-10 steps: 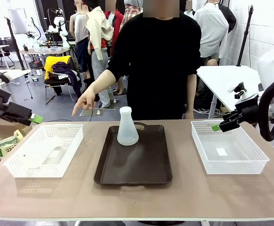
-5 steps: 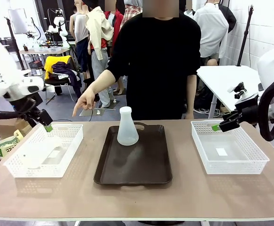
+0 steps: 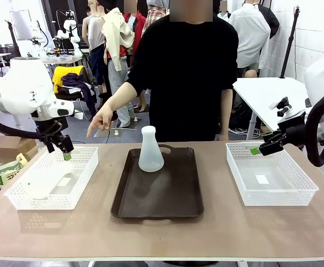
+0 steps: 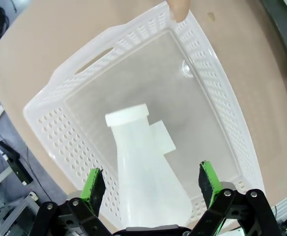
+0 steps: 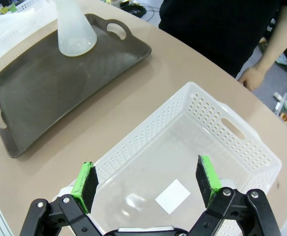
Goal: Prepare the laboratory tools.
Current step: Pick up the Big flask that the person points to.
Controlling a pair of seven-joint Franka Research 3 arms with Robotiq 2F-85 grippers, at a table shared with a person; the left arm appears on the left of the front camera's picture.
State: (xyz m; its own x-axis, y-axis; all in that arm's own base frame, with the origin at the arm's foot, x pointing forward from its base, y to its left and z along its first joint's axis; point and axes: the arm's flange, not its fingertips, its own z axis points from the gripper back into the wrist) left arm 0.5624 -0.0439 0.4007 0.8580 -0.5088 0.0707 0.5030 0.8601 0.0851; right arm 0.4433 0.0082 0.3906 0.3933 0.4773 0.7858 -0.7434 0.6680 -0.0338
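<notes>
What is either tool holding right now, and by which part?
Nothing is held. The left tool hovers open above the flask lying in the left basket; the right tool hangs open over the right basket.

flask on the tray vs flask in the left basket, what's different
The tray flask stands upright on the dark tray; the basket flask lies on its side in the left basket. The open left gripper hangs over the basket flask, none over the tray flask. Both are frosted white cones.
</notes>
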